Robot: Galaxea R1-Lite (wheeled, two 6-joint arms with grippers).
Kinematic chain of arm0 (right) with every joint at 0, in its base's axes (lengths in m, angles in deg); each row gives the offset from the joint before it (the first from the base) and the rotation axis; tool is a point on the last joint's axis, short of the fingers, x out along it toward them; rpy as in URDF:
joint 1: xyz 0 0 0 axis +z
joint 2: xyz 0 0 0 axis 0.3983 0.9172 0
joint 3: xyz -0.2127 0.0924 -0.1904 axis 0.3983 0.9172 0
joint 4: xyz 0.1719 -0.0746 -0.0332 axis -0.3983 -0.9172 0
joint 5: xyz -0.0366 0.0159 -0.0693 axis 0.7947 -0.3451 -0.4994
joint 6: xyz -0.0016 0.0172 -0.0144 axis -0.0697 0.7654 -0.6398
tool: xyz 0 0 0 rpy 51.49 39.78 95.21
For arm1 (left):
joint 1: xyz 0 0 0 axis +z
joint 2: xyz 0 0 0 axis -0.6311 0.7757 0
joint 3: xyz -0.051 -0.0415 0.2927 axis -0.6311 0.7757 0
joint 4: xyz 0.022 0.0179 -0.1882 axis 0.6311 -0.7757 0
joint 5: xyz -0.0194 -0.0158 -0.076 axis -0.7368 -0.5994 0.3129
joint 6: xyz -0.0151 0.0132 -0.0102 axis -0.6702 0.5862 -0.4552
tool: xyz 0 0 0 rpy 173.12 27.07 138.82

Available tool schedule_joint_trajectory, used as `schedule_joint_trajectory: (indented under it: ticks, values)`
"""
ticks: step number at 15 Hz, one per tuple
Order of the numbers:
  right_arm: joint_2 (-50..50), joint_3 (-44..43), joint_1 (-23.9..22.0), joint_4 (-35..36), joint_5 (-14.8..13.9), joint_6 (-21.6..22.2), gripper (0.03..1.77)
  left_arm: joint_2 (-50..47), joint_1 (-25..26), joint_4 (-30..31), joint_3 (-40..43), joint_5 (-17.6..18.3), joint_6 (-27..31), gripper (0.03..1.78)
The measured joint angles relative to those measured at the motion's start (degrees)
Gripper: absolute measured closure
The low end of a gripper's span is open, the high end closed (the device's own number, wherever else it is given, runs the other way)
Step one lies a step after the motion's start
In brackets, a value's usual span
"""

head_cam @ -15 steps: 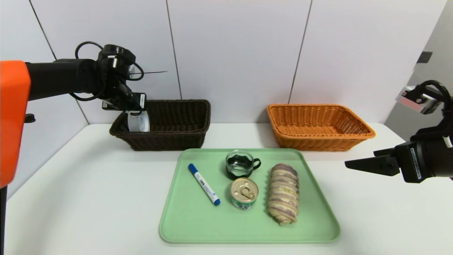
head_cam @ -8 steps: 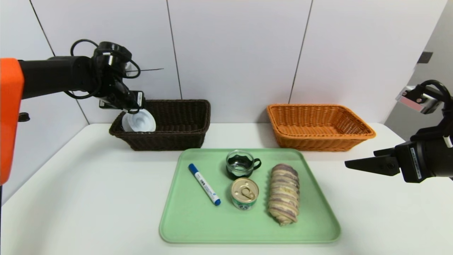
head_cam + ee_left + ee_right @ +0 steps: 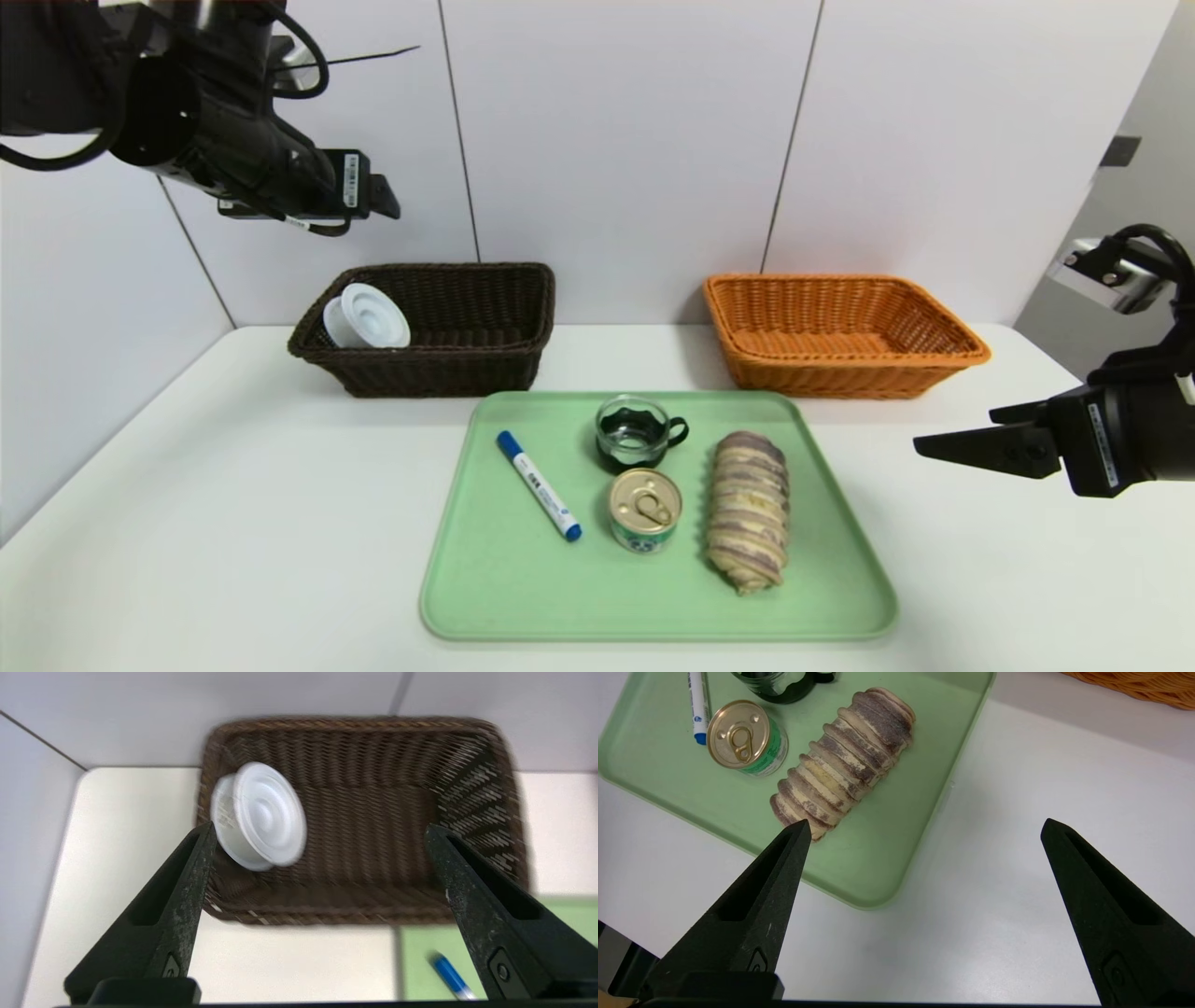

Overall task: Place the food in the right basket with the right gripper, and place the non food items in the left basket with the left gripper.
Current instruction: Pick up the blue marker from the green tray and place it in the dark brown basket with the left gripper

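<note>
The white ring-shaped dispenser (image 3: 366,316) leans on its edge against the left end of the dark brown left basket (image 3: 467,369). High above that basket, my left gripper (image 3: 378,198) is open and holds nothing. In its wrist view the dispenser (image 3: 259,814) lies in the basket (image 3: 467,812) below the spread gripper (image 3: 320,830). On the green tray (image 3: 523,597) lie a blue-capped marker (image 3: 539,485), a glass cup with black handle (image 3: 638,431), a gold-lidded can (image 3: 644,509) and a striped bread roll (image 3: 747,509). My right gripper (image 3: 934,446) hovers open to the right of the tray, empty; it (image 3: 924,828) faces bare table beside the roll (image 3: 845,760).
The orange right basket (image 3: 845,373) stands empty at the back right, against the white wall. The white table (image 3: 233,523) runs left of the tray and ends at a wall on the left.
My left gripper let go of the dispenser, which tipped against the basket's left end. The gripper then opened wide and rose well above the basket. The right arm barely shifted.
</note>
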Motion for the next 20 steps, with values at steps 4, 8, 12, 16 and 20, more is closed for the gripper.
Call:
schedule_joint_trajectory:
  ticks: [4,8,12,16,20]
  values:
    - [-0.43,0.16,-0.20,0.28,0.10,0.09,0.10,-5.33,-9.57,-7.47,0.24,0.01,-4.99,0.18]
    - [-0.84,1.73,-0.27,3.43,0.07,0.09,0.10,-8.77,-19.49,-12.06,4.74,0.04,-6.27,0.15]
    - [-1.17,2.95,-0.33,3.60,0.13,0.09,0.10,-9.42,-25.91,-13.00,10.91,-0.43,-13.79,0.14]
    - [-1.17,3.50,-0.35,3.84,0.16,0.11,0.10,-5.88,-28.72,-16.10,12.24,-1.49,-25.78,0.13]
    - [-1.11,4.39,-0.35,5.52,0.21,0.16,0.10,-1.02,-29.40,-17.54,12.37,-2.86,-31.12,0.12]
